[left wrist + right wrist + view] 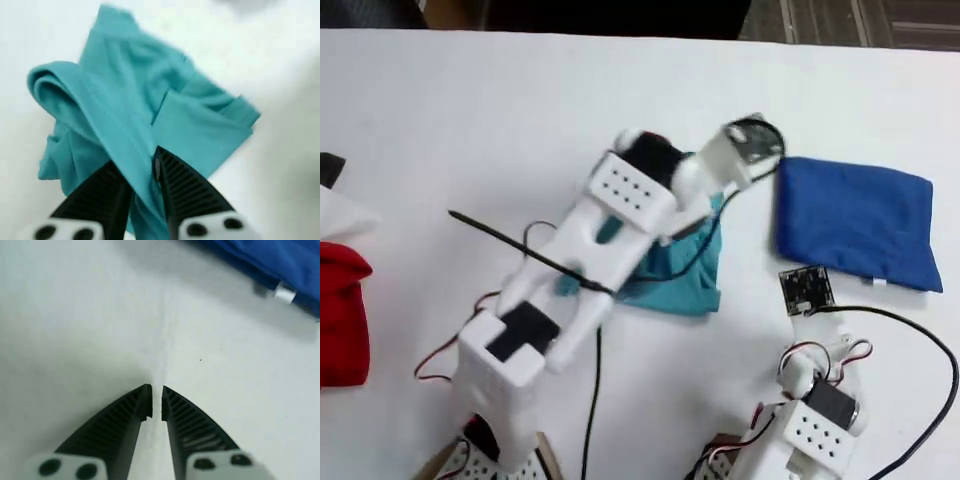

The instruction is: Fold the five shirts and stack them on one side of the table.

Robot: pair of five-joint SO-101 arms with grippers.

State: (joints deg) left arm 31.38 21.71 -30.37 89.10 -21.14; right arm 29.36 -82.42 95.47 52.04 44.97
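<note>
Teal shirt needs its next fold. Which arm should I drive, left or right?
Left, most likely. The left gripper is clamped on a fold of the teal shirt. The right gripper sits shut over bare table near the folded blue shirt, apart from the teal one.

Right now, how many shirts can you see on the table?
3 for sure: blue shirt folded at the right, teal shirt mid-table, red shirt at the left edge. White cloth and a dark scrap there may be more, cut off.
</note>
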